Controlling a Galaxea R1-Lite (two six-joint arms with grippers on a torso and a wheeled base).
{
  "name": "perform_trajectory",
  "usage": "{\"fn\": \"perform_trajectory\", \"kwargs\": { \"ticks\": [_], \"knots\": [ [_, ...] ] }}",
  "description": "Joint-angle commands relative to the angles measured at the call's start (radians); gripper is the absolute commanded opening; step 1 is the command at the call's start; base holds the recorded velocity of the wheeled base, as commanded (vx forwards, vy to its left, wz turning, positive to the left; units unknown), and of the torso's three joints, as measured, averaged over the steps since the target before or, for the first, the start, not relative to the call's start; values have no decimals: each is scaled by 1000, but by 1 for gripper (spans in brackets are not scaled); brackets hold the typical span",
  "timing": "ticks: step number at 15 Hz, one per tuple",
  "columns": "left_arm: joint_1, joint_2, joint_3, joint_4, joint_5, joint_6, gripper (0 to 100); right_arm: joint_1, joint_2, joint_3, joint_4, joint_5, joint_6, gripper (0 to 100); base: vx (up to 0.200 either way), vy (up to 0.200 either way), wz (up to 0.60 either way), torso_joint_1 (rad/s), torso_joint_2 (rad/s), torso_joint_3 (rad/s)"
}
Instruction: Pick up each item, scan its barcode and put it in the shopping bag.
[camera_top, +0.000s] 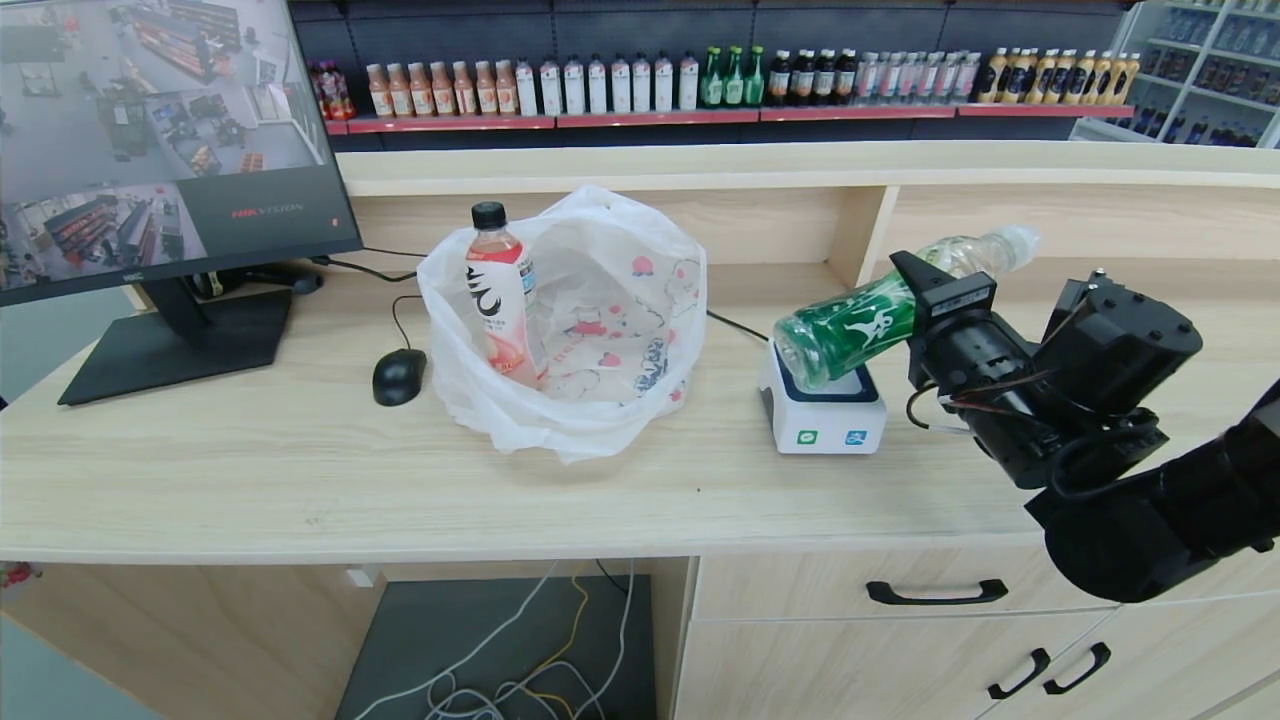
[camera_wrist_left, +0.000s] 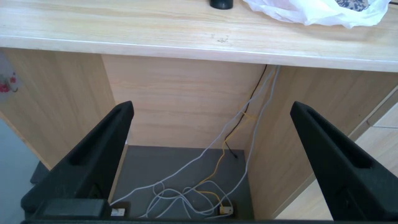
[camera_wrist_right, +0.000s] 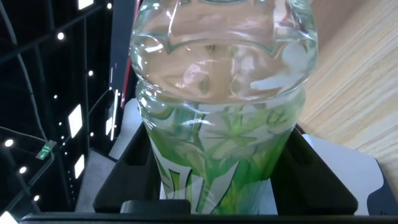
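Green-label bottle (camera_top: 880, 305): pinched in the right claw (camera_top: 938, 290) and tilted, with its base low over the scanner and its cap end raised on the claw's far side.
Right claw: pressed onto the bottle's middle, one finger on either side of the label.
Barcode scanner (camera_top: 822, 415): white box on the tabletop (camera_top: 250, 470), just below the bottle's base.
Shopping bag (camera_top: 600, 400): white plastic, open, to the left of the right claw, beyond the scanner. A pink drink bottle (camera_top: 500, 300) stands upright inside.
Mouse (camera_top: 399, 377), monitor (camera_top: 150, 120): farther left again, past the bag.
Left claw (camera_wrist_left: 211, 124): spread wide, holding nothing, in front of the tabletop's front edge and facing a recess with loose cables (camera_wrist_left: 186, 193).
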Motion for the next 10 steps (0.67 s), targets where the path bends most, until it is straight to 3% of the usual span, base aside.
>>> {"fn": "perform_trajectory", "kwargs": {
  "ticks": [1,5,9,10],
  "knots": [
    [0,0,0,0,0,0,100,1,-6,-5,0,-1,-3,0,0,0,0,0,0,0],
    [0,0,0,0,0,0,100,2,-78,-3,0,-1,-99,0,0,0,0,0,0,0],
    [0,0,0,0,0,0,100,8,-188,17,10,-3,-313,0,0,0,0,0,0,0],
    [0,0,0,0,0,0,100,21,-242,43,11,0,-427,0,0,0,0,0,0,0]
  ]
}}
